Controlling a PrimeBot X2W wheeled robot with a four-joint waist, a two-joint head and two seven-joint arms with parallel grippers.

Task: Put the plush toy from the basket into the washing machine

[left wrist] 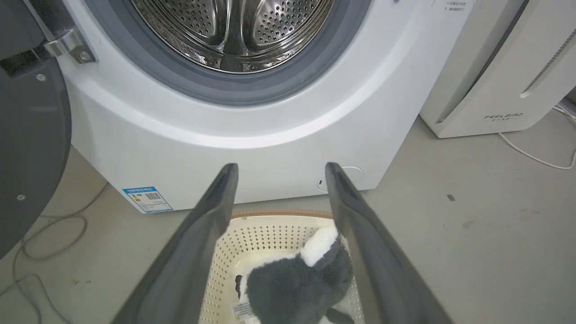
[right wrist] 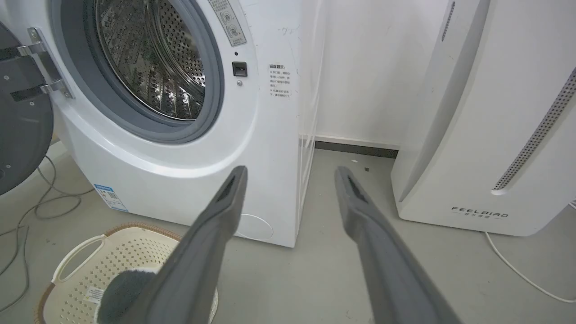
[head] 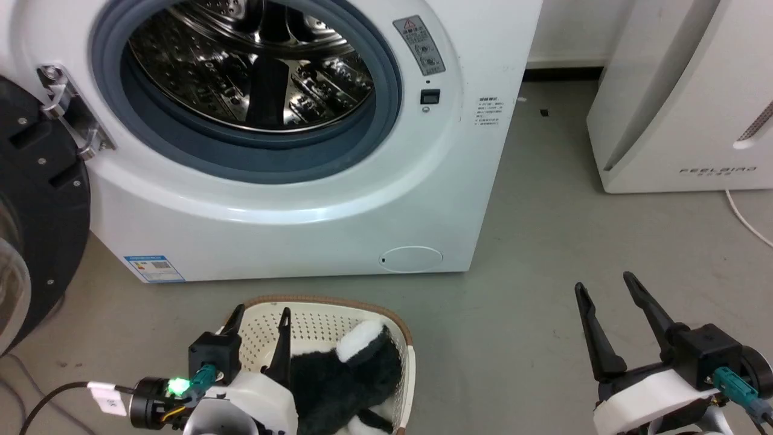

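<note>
The plush toy (head: pixel 344 374), fluffy black with white patches, lies in the cream basket (head: pixel 320 302) on the floor in front of the washing machine (head: pixel 302 199). The washer's round door (head: pixel 36 211) hangs open to the left, so the steel drum (head: pixel 253 60) is exposed. My left gripper (head: pixel 259 319) is open over the basket's left half, just left of the toy and holding nothing. In the left wrist view the plush toy (left wrist: pixel 297 279) sits low between the spread fingers (left wrist: pixel 216 216). My right gripper (head: pixel 605 285) is open over bare floor to the right of the basket.
A white FEELBIRD appliance (head: pixel 682 103) stands at the right, with a white cable (head: pixel 746 220) trailing on the floor beside it. Grey cables (left wrist: pixel 49 234) lie on the floor under the open door. Grey floor (head: pixel 531 272) stretches between washer, basket and appliance.
</note>
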